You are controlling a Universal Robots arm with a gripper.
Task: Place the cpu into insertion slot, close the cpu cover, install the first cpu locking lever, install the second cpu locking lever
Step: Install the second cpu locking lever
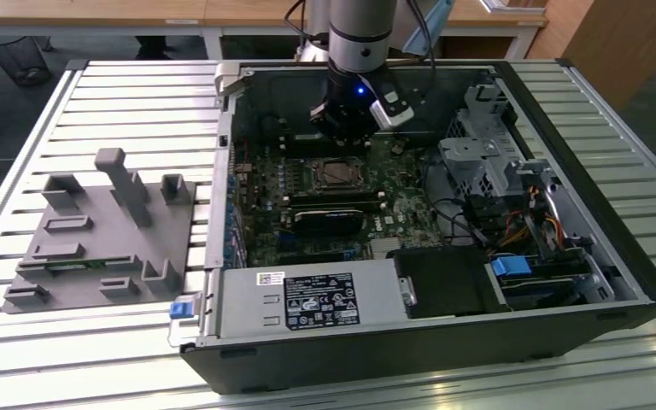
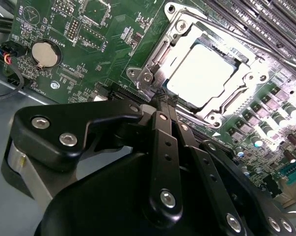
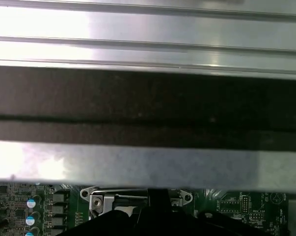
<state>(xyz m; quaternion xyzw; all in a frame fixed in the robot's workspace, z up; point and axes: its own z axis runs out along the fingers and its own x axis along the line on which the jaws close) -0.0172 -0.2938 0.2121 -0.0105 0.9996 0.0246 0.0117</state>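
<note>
Ribbed aluminium slats form the work table [image 1: 100,81], and an open black computer case [image 1: 601,256] lies on it with its side panel off. Inside the case the gripper [image 2: 163,101] hangs low over the green circuit board [image 2: 64,29], close to the case's far wall in the exterior view. Its black matte fingers [image 2: 160,132], studded with small silver screws, are pressed together into one narrow point. This point sits at the edge of the cpu cover [image 2: 152,64] and nothing is pinched between them.

The cpu cover is a thin, shiny metal frame with a square window, and it lies flat over the insertion slot [image 1: 336,174]. Through the window shows the cpu [image 2: 201,73], a flat square plate (very bright under the light), already seated in the slot. A thin wire lever [image 2: 246,46] runs along the cover's side next to the long dark memory slots [image 2: 265,24].

Near the gripper, on the board, a round silver coin battery [image 2: 43,53] sits in its holder. At the case's near edge in the exterior view lies a silver power supply box [image 1: 311,301] with a black label. On the table, toward the exterior view's left, stands a grey plastic fixture [image 1: 100,235] with blocky upright posts.
</note>
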